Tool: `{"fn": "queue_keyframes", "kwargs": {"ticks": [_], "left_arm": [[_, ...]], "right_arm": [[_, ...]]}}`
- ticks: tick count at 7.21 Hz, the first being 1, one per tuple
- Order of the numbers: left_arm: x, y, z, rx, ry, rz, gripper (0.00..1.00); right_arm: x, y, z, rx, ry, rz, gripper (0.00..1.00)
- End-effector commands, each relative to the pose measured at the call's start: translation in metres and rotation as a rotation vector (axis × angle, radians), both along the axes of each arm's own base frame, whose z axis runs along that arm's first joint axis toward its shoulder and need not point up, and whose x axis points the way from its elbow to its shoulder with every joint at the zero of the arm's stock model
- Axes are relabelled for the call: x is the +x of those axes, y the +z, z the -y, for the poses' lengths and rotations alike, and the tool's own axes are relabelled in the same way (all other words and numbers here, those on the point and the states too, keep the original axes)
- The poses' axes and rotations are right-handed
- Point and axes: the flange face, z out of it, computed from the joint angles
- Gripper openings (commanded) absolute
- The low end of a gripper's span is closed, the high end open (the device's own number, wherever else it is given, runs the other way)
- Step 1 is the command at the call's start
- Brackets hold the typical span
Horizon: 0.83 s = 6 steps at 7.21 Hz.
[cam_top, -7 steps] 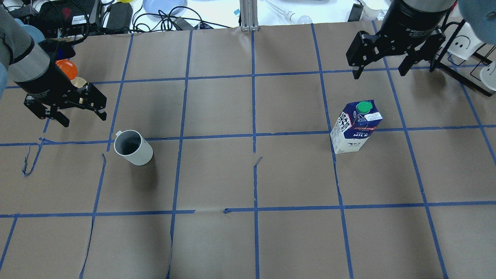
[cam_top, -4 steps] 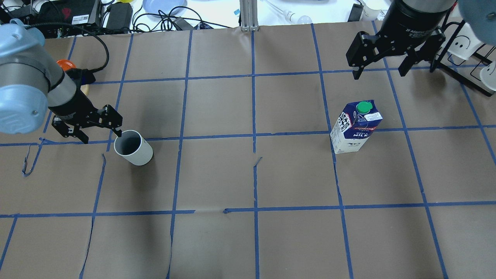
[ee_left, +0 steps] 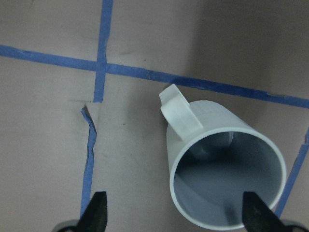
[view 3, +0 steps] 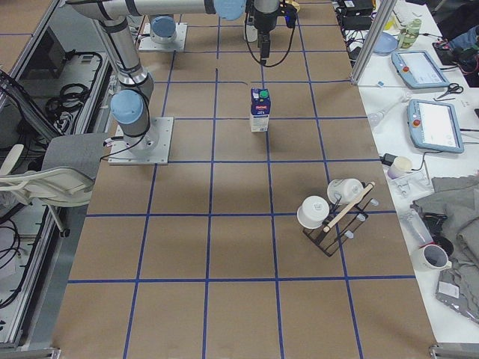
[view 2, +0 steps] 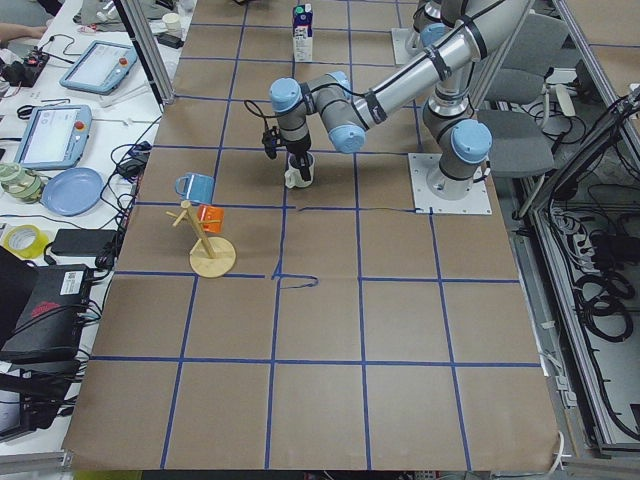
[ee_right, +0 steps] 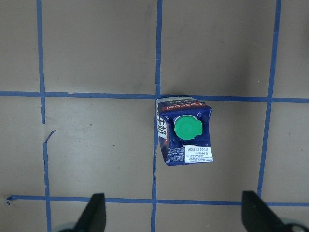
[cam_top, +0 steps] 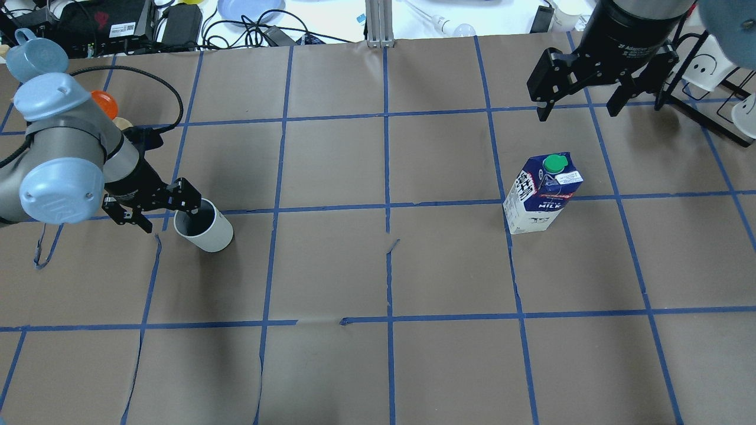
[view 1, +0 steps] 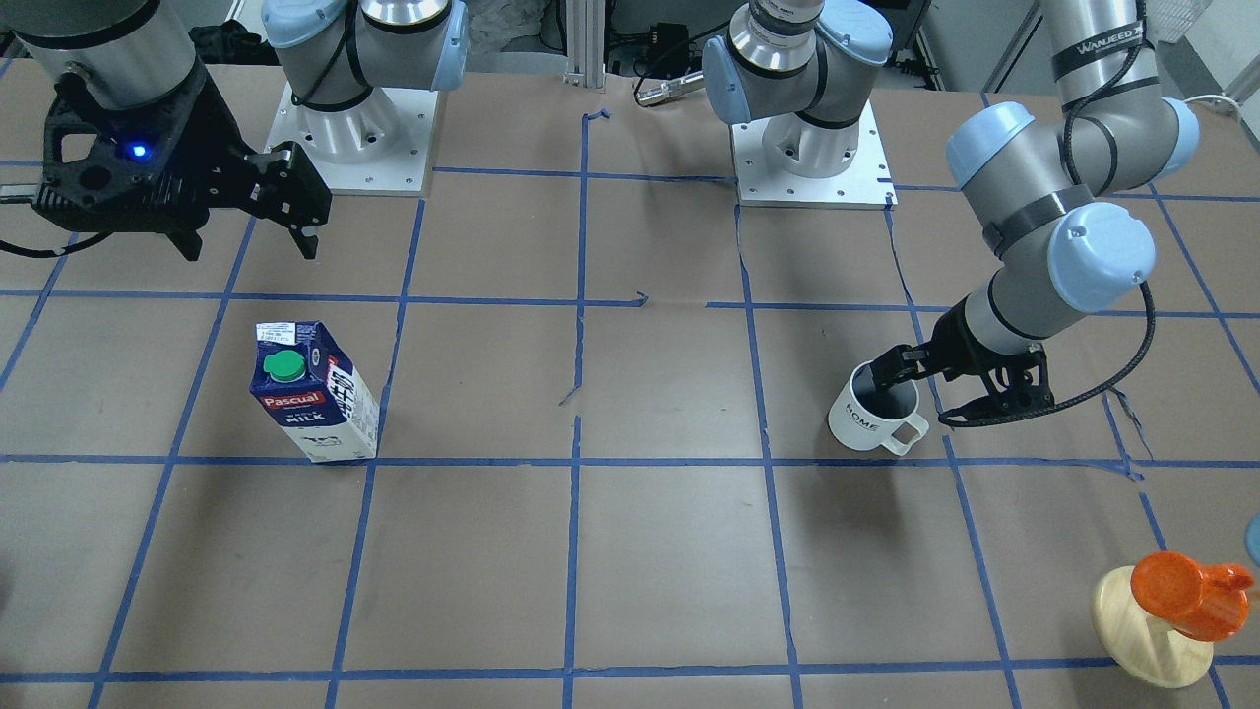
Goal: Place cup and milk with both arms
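The white ceramic mug with the dark grey inside (cam_top: 214, 235) stands upright on the left of the brown paper-covered table (cam_top: 449, 265). The tall navy-and-white milk carton with the green cap (cam_top: 543, 198) stands upright well off to the right. My left gripper (cam_top: 168, 215) is down at the mug, spread wide and holding nothing. One finger is over the mug's mouth, the other outside its wall, so I judge closing would pinch the wall. My right gripper (cam_top: 579, 109), wide open and empty, hangs high near the carton, not around it.
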Motion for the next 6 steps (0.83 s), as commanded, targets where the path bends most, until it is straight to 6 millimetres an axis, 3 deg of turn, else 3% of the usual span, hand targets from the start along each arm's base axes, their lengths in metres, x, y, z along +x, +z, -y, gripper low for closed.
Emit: {"fn": "queue_keyframes", "kwargs": {"ticks": [1,2,3,5,6], "left_arm": [[0.001,-0.017,0.002,-0.001,-0.008,0.004,0.45],[0.001,-0.018,0.002,0.001,0.003,-0.002,0.17],[-0.003,-0.018,0.003,-0.003,-0.002,-0.004,0.02],[-0.012,-0.005,0.008,-0.035,-0.008,0.003,0.00],[-0.038,0.006,0.012,-0.067,-0.025,-0.023,0.00]], "right_arm": [[0.000,0.000,0.000,0.000,-0.001,0.000,1.00],[-0.001,0.000,0.000,0.000,-0.001,0.000,1.00],[-0.001,0.000,0.000,0.000,-0.001,0.000,1.00],[0.000,0.001,0.000,-0.002,0.001,-0.002,1.00],[-0.001,0.000,0.000,0.000,-0.001,-0.002,1.00]]}}
